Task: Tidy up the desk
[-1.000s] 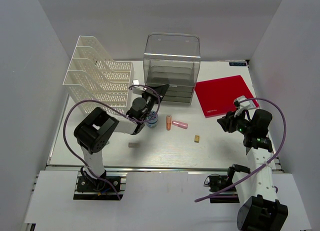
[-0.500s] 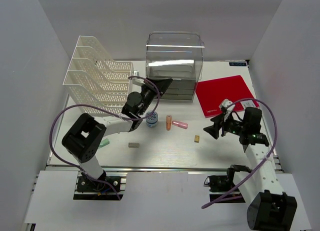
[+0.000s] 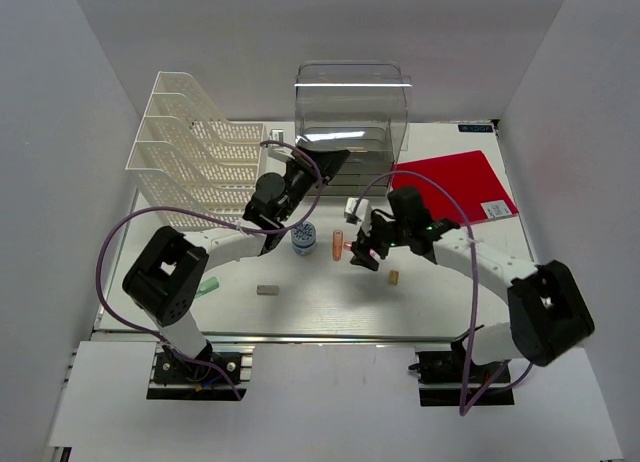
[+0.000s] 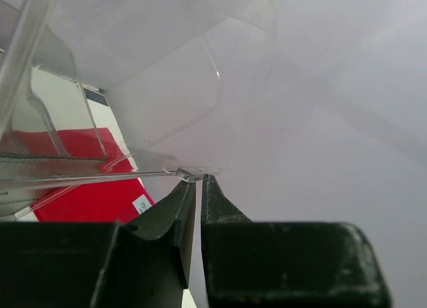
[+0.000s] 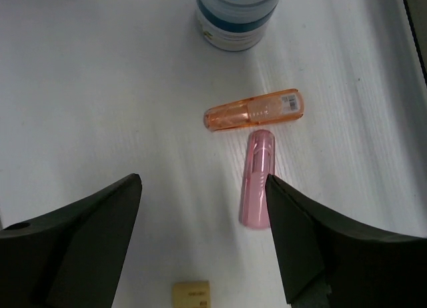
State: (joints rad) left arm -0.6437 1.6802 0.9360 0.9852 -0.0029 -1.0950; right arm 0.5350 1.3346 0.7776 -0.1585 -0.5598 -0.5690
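Note:
The white desk (image 3: 330, 304) carries small loose items. My left gripper (image 3: 337, 160) reaches back to the clear plastic drawer box (image 3: 350, 107). In the left wrist view its jaws (image 4: 198, 177) are shut on a thin clear tab at the edge of the box's cover (image 4: 167, 115), which looks raised. My right gripper (image 3: 362, 250) hangs open above the desk's middle. In the right wrist view the gripper (image 5: 203, 181) is wide apart. A pink tube (image 5: 257, 178) lies just inside its right finger, and an orange tube (image 5: 253, 110) lies beyond.
A blue-and-white bottle (image 3: 304, 239) stands beside the orange tube (image 3: 337, 245). A tan eraser (image 3: 394, 277), a small grey piece (image 3: 266, 290) and a green item (image 3: 207, 287) lie on the desk. A white mesh file rack (image 3: 195, 152) stands back left, and a red folder (image 3: 450, 177) lies back right.
My right arm swung from the right side to the desk's middle and its jaws opened wide. The left gripper moved up at the box, and the clear cover rose slightly.

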